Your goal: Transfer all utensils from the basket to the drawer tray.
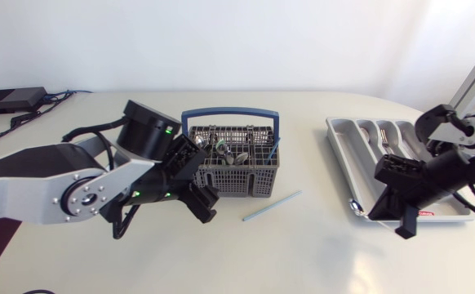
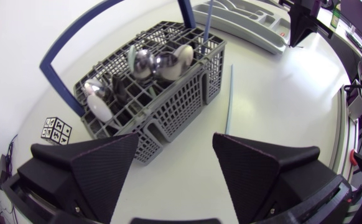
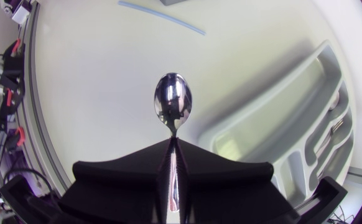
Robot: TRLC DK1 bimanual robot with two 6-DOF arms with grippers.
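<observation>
- The white bench (image 1: 319,261) carries everything.
- The left arm (image 1: 25,184) comes in from its side and ends just beside the basket. The right arm (image 1: 458,131) hangs over the tray.
- The grey drawer tray (image 1: 344,143) lies on the right side of the bench, well apart from the basket. Some cutlery (image 1: 384,139) already lies in its long compartments.
- The grey mesh basket (image 1: 237,175) stands near the middle of the bench, its blue handle (image 1: 229,114) upright.
- The left tool (image 2: 176,146) stands wide, with nothing between its fingers. The basket's corner is just ahead of it.
- The right tool (image 3: 171,146) is closed narrow on the handle of a spoon (image 3: 173,102). The bowl juts out ahead of the fingers, over the bench right by the tray's rim.
- Several utensils (image 2: 159,62), spoons among them, remain in the basket, bowls up.
- A pale blue straw (image 1: 271,206) lies flat on the bench, just beside the basket on the tray side. A second straw (image 2: 206,18) stands in the basket's corner.
- A small patterned cube (image 2: 56,129) sits near the basket's far side.
</observation>
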